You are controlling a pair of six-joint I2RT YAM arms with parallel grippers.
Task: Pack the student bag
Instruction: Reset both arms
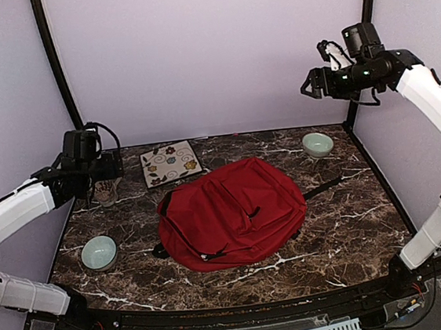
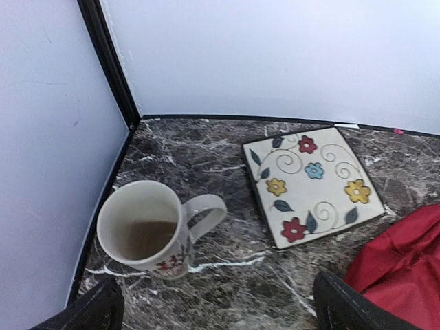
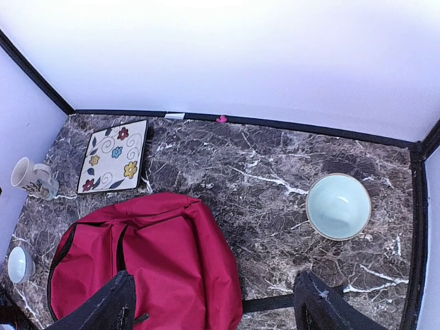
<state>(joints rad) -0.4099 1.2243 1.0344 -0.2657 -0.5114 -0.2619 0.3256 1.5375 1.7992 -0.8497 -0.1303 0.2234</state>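
Bag (image 1: 229,211) lies flat mid-frame in the top view, on the table (image 1: 346,231); neither gripper touches it. Left gripper (image 2: 216,317) is at the left edge, above the mug (image 2: 148,230), fingers spread wide, holding nothing (mug upright, handle pointing right in the wrist view). Tile (image 2: 313,182) sits right of the mug, apart from it; the bag's edge shows in that view's lower right corner. Right gripper (image 3: 216,309) is up high at upper right, also spread, holding nothing. A bowl (image 1: 318,144) sits upper right of the bag, a second bowl (image 1: 99,252) lower left, both apart from it.
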